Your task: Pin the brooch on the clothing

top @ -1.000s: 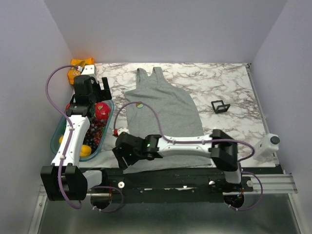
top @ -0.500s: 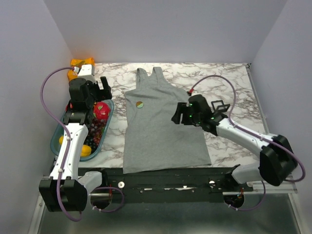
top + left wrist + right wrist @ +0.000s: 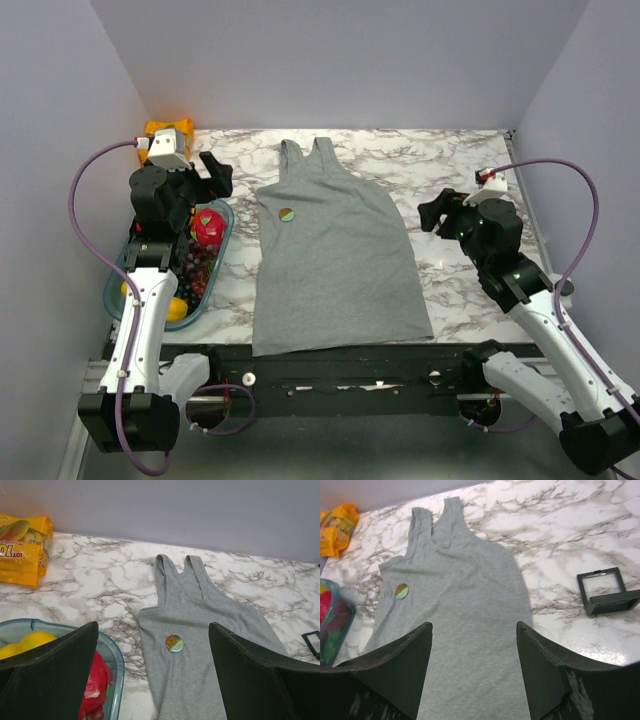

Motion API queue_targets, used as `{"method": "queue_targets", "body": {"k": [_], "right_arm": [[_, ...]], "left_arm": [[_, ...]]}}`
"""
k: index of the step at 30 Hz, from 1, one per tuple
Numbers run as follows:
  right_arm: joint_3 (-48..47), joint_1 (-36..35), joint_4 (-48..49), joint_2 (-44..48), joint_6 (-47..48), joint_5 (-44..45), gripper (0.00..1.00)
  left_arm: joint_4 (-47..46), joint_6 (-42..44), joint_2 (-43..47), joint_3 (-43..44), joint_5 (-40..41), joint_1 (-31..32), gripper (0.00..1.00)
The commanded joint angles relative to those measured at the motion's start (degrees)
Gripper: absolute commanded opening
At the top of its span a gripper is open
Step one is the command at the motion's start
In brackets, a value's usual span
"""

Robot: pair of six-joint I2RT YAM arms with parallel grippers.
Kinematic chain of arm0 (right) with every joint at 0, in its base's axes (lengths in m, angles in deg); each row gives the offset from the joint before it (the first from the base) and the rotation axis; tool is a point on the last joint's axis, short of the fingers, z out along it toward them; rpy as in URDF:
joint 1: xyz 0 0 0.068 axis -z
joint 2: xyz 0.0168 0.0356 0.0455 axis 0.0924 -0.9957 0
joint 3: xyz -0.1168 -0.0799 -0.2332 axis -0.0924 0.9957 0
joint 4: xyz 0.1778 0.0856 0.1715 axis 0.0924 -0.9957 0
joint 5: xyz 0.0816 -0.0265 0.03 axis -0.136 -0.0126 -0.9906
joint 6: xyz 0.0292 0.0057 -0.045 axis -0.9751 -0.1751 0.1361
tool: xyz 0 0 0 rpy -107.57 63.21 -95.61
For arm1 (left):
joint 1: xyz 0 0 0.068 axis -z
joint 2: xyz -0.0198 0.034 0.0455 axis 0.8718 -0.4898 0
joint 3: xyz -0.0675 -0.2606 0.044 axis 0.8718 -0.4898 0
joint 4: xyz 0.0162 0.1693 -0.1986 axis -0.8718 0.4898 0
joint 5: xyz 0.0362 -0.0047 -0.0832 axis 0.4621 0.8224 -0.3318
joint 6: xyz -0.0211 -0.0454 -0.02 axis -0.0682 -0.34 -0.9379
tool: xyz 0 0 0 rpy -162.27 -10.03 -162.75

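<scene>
The clothing (image 3: 335,260) lies flat on the marble-patterned bench (image 3: 450,160). It is a soft grey knit tank top, with its two narrow straps pointing toward the far wall and its broad hem toward my bases. The fabric is smooth, with only slight folds where the straps meet. The brooch (image 3: 286,213) sits on the clothing's upper chest, on the left half just below the armhole. It is a small flat disc with a glossy face banded in green, orange and red. I cannot tell whether its pin goes through the knit.

My left fingers (image 3: 214,168) are spread wide with nothing between them. They hang in the air off the clothing's left edge, level with its straps, and do not touch the cloth. My right fingers (image 3: 432,212) are also spread wide and bare. They are raised off the clothing's right edge, level with its chest.

Left of the clothing stands a translucent teal tub (image 3: 114,652) with rounded corners, holding a rough red fruit (image 3: 97,680) and a smooth yellow one (image 3: 30,642). Beyond the tub, further left of the straps, lies a crinkled orange-yellow packet (image 3: 22,550). Right of the clothing, well apart from it, rests a small black square frame (image 3: 612,601), hollow in the middle with a folded base.
</scene>
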Motion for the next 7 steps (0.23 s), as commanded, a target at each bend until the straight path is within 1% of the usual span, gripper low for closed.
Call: {"method": "queue_targets", "body": {"k": [1,7], "right_arm": [[-1.12,0.4,-3.47,2.28,3.0,5.05,0.76],[-1.21,0.31,-3.99,3.51,2.38,4.79,0.76]], "left_arm": [[-1.12,-1.64,0.83,-0.04,-0.26,-0.1,0.99],[-2.26,-1.73,2.06,-0.83,0.27,-0.02,0.99]]}}
